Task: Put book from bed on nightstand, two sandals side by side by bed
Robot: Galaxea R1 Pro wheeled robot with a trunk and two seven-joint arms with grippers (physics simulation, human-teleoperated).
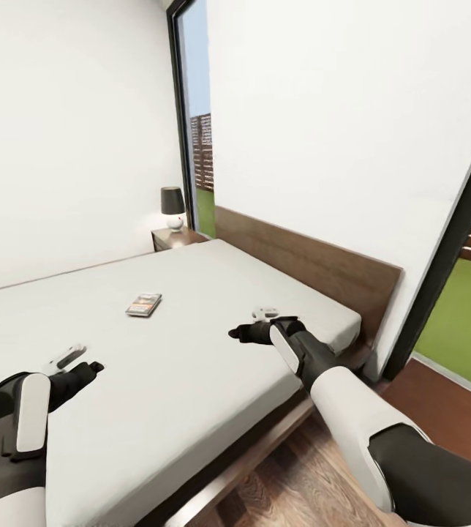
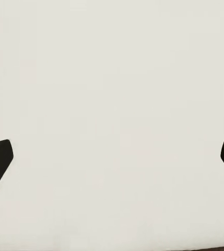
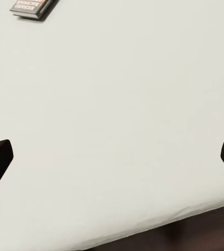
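book (image 1: 143, 304): thin dark paperback, orange band, flat mid-mattress on bed (image 1: 191, 351)
left gripper (image 1: 82, 364): spread wide, holding nothing
right gripper (image 1: 244, 333): same

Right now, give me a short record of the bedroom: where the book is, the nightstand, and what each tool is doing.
book: flat on the bed, mid-mattress, untouched
nightstand: at the far head corner of the bed, a lamp on top
left tool: open, over the mattress, short of the book
right tool: open, over the mattress near the headboard side, holding nothing
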